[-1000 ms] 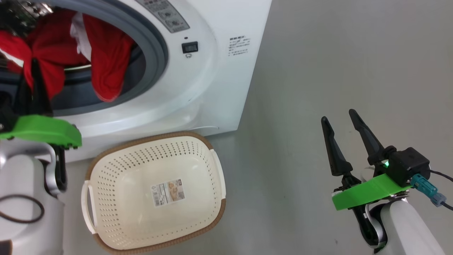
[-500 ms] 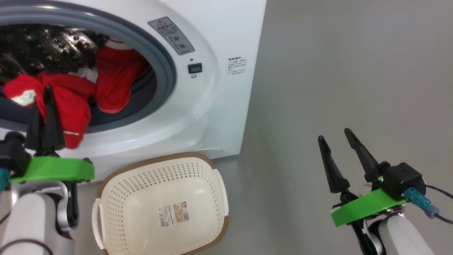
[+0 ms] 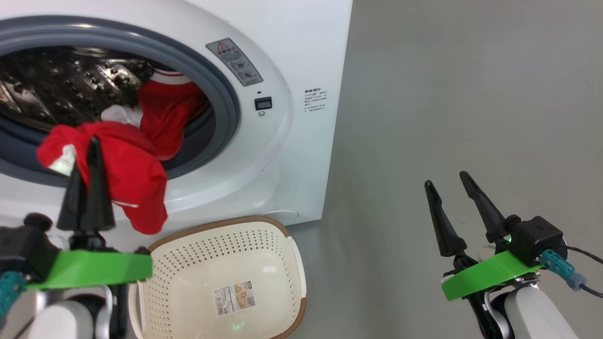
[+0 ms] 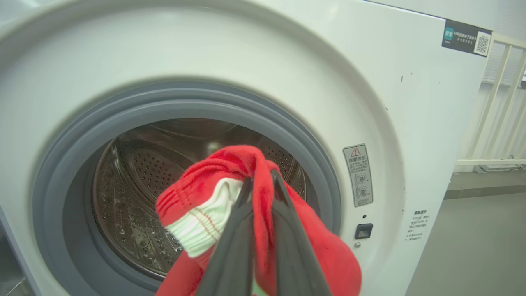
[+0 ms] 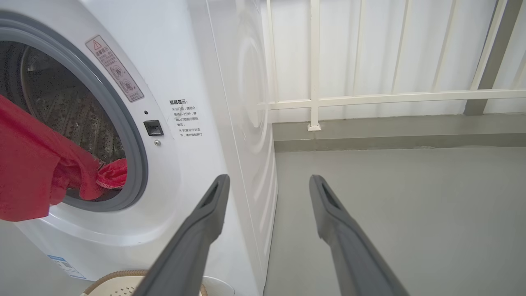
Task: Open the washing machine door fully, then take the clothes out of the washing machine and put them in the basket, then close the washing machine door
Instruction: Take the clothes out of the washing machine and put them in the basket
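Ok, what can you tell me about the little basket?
The basket is cream-white plastic, a rounded rectangle with rows of small holes, a brown woven-look rim and a pale side handle. It stands upright on the grey floor, just in front of the washing machine. Nothing is inside but a paper label on its bottom.

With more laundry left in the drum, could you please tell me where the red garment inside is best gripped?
Grip the bunched lower fold of the red garment, coming straight in through the open front. It slumps against the grey rubber ring, proud of the steel drum, so it could probably be pinched.
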Motion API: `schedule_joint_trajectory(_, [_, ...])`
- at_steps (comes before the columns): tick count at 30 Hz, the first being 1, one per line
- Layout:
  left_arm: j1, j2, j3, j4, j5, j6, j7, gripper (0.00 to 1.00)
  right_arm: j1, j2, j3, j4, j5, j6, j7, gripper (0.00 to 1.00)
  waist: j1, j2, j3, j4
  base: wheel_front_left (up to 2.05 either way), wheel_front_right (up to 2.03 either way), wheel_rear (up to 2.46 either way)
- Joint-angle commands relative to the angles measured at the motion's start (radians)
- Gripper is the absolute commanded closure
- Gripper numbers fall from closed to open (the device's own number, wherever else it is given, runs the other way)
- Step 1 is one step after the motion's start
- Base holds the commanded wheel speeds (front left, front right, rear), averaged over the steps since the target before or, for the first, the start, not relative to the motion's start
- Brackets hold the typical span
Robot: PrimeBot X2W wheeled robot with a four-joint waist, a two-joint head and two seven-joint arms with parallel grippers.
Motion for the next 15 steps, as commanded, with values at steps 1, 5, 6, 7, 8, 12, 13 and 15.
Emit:
schedule_joint_trajectory(1, [0.006,0.011,0.027,-0.043,-0.006,0.006,0.008,1.00,0.010,-0.004,0.013,-0.023,0.010,0.006,-0.006,0.00,0.0000,0.0000,-0.003,0.002,0.00,0.00,0.00])
schedule_joint_trajectory(5, [0.060,-0.010,0.000,-0.082,-0.020,0.007,0.031,1.00,0.014,-0.007,0.006,-0.026,0.009,0.006,-0.006,0.00,0.0000,0.0000,-0.010,0.007,0.00,0.00,0.00])
schedule_joint_trajectory(6, [0.073,-0.015,-0.005,-0.081,-0.024,0.009,0.035,1.00,0.015,-0.007,0.005,-0.028,0.009,0.006,-0.006,0.00,0.0000,0.0000,-0.010,0.008,0.00,0.00,0.00])
schedule_joint_trajectory(7, [0.085,-0.019,-0.011,-0.077,-0.028,0.009,0.040,1.00,0.015,-0.008,0.004,-0.029,0.009,0.006,-0.006,0.00,0.0000,0.0000,-0.009,0.009,0.00,0.00,0.00])
schedule_joint_trajectory(8, [0.095,-0.024,-0.018,-0.070,-0.034,0.008,0.044,1.00,0.015,-0.009,0.004,-0.030,0.009,0.006,-0.006,0.00,0.0000,0.0000,-0.008,0.009,0.00,0.00,0.00])
schedule_joint_trajectory(12, [0.115,-0.039,-0.047,-0.014,-0.069,-0.005,0.062,1.00,0.011,-0.011,0.005,-0.037,0.008,0.006,-0.006,0.00,0.0000,0.0000,0.014,0.014,0.00,0.00,0.00])
schedule_joint_trajectory(13, [0.115,-0.042,-0.053,0.007,-0.078,-0.009,0.065,1.00,0.009,-0.011,0.006,-0.038,0.007,0.006,-0.006,0.00,0.0000,0.0000,0.022,0.015,0.00,0.00,0.00])
schedule_joint_trajectory(15, [0.110,-0.047,-0.064,0.057,-0.095,-0.016,0.068,1.00,0.004,-0.010,0.008,-0.041,0.007,0.006,-0.006,0.00,0.0000,0.0000,0.039,0.017,0.00,0.00,0.00])
